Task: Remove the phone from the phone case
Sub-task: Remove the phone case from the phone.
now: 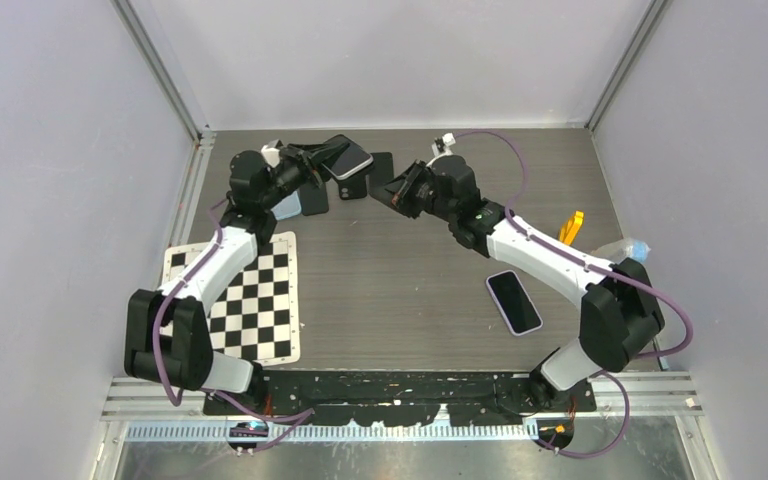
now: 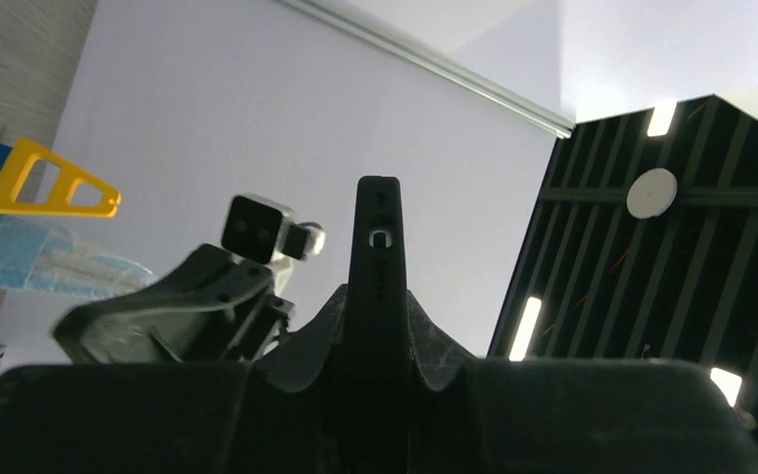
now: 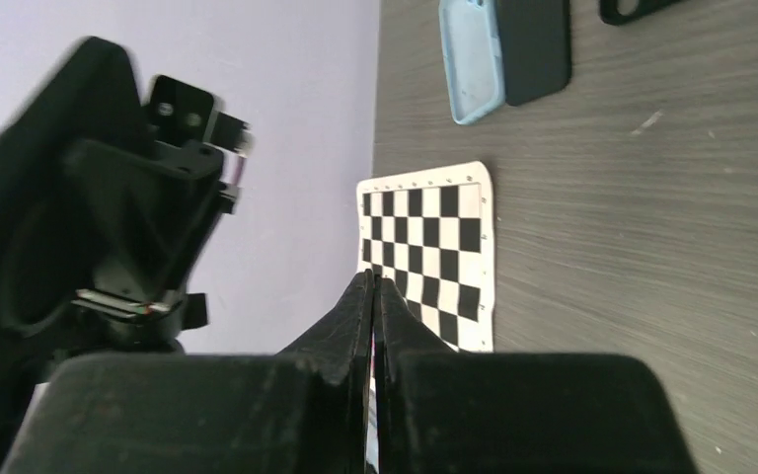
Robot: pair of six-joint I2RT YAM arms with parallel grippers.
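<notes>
Left gripper clamps the cased phone aloft — extraction apparently pending; right gripper (fingers pressed together, empty) waits nearby.

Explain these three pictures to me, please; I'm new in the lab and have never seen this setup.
Two robot arms are bolted at the near edge of a table. The wide picture looks down from above; the other two come from cameras on each wrist. The left hand grips a phone case, seen edge-on from its wrist. The right hand is shut on nothing. On the table lie a bare phone, a checkerboard sheet, a light blue case and a yellow piece.
</notes>
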